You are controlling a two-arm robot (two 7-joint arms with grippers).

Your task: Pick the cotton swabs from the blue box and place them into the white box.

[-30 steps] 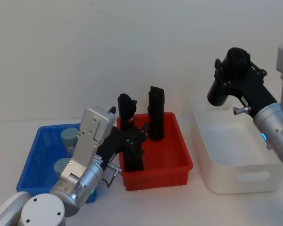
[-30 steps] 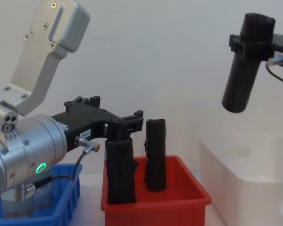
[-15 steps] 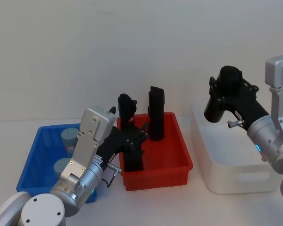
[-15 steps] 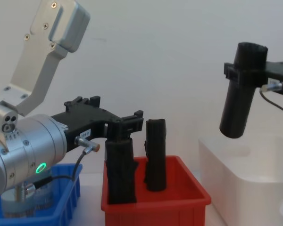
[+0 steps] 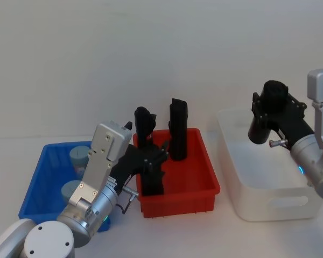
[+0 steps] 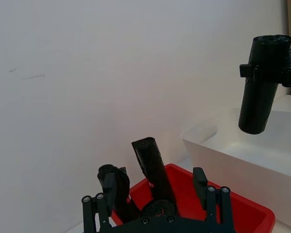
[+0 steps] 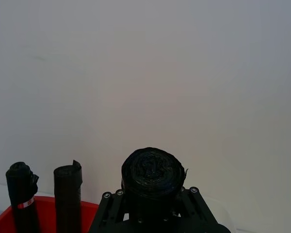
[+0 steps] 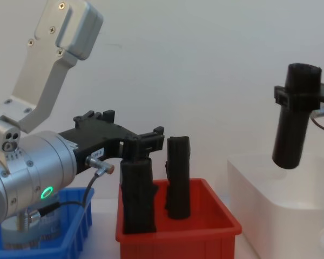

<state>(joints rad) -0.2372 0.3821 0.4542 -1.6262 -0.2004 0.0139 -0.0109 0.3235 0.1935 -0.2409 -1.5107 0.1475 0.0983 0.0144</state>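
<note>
Two cotton swabs tubs (image 5: 79, 156) (image 5: 70, 189) with grey-blue lids stand in the blue box (image 5: 37, 177) at the left. My left gripper (image 5: 153, 158) reaches into the red bin (image 5: 177, 201), open, its fingers astride the top of a black roll (image 8: 137, 194). My right gripper (image 5: 272, 110) hangs over the white box (image 5: 269, 204) at the right, shut on another black roll (image 8: 292, 129) held upright. That roll's lower end is level with the box rim (image 8: 259, 162). Neither gripper touches the cotton swabs.
Two more black rolls (image 5: 178, 129) (image 5: 142, 121) stand at the back of the red bin, between the blue and white boxes. A plain pale wall rises close behind the table. My left arm's housing (image 8: 38, 70) looms large in the chest view.
My right gripper has come down with its black roll and shifted right, to just above the white box. The left arm has not moved.
</note>
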